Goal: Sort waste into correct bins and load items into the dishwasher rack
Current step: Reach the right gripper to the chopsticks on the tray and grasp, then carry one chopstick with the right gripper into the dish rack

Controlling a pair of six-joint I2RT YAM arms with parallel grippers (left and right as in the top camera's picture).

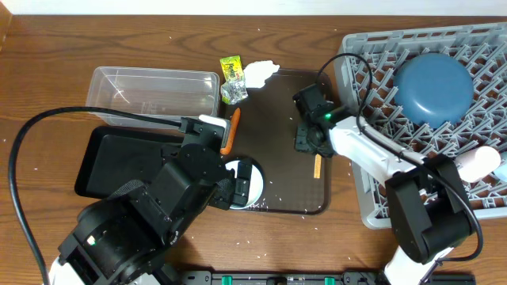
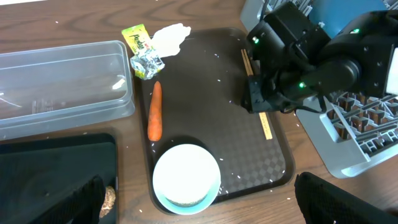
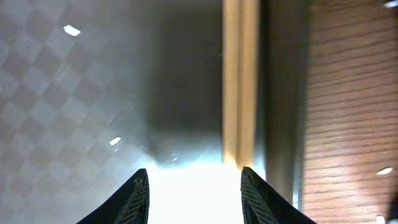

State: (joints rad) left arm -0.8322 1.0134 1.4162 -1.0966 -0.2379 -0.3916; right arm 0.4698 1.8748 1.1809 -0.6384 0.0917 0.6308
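- Right gripper [image 3: 196, 190], jaws spread, hovers over the pair of wooden chopsticks [image 3: 240, 81] by the brown rectangular serving tray's [image 1: 277, 103] right edge.
- Left gripper [image 2: 199, 190], spread wide, above the round white bowl [image 2: 186, 177] at its near edge.

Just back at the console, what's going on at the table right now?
The right gripper is down over the chopsticks on the brown serving tray, fingers open, not yet closed on them. The left gripper hovers open above the white bowl. The dark-blue dish sits in the rack. The carrot, wrappers and tissue are not in a bin yet.
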